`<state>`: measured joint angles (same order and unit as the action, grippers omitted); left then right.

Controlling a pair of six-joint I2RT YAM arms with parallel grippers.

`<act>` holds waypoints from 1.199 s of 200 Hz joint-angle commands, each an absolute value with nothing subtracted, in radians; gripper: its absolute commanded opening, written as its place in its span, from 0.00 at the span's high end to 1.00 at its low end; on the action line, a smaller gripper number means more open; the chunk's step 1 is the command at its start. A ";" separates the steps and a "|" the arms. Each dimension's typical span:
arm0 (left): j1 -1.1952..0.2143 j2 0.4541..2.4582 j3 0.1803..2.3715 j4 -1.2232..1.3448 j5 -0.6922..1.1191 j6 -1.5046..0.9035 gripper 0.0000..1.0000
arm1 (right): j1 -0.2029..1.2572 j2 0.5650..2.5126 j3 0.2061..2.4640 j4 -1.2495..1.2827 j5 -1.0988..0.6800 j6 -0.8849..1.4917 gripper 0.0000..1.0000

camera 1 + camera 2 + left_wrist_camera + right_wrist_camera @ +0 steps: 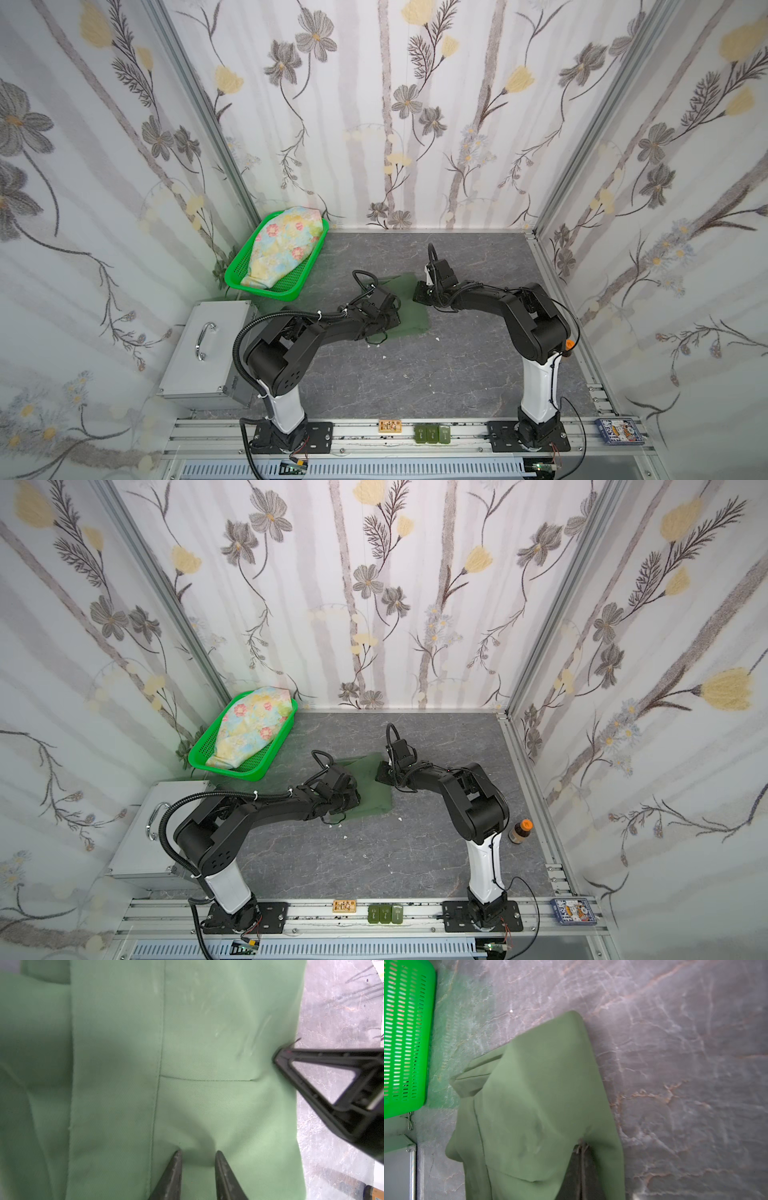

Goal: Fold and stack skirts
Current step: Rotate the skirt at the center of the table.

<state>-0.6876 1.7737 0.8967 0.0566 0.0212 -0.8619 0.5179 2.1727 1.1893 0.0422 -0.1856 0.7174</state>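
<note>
A green skirt (415, 320) lies on the grey surface (457, 374), its right edge clenched in the right jaws, the left jaws slightly parted upon it, whether gripping I cannot tell.

Pale wallpaper (395, 104) with grey and yellow flowers covers all three walls, which meet at aluminium corner posts (208, 116). The surface (436, 374) is grey with marble veins, in soft, even light. A silver metal case (208, 345) with a handle stands well outside the left hand (392, 322). A slotted aluminium rail (374, 432) lies along the near edge, by the arm bases.
</note>
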 commanded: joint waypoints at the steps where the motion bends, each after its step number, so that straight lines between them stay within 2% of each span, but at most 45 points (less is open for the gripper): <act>1: -0.679 1.783 0.894 0.040 0.040 -0.822 0.69 | 0.508 2.153 1.158 0.104 -0.201 0.774 1.00; 43: -0.637 1.784 0.895 0.028 0.039 -0.776 0.69 | 0.503 2.102 1.076 0.149 -0.215 0.824 1.00; 85: -0.589 1.776 0.903 -0.009 0.008 -0.711 0.68 | 0.509 1.993 0.893 0.263 -0.240 0.937 1.00; 123: -0.579 1.787 0.951 -0.048 -0.071 -0.663 0.68 | 0.571 1.888 0.801 0.284 -0.208 0.987 1.00; 170: -0.603 1.662 0.953 -0.050 -0.090 -0.658 0.67 | 0.594 1.839 0.933 0.144 -0.127 0.828 1.00; 195: -0.651 1.626 0.965 -0.048 -0.062 -0.681 0.65 | 0.581 1.931 1.056 0.102 -0.129 0.751 1.00; 240: -0.744 1.727 0.991 -0.046 -0.037 -0.734 0.68 | 0.542 2.124 1.197 0.093 -0.173 0.735 1.00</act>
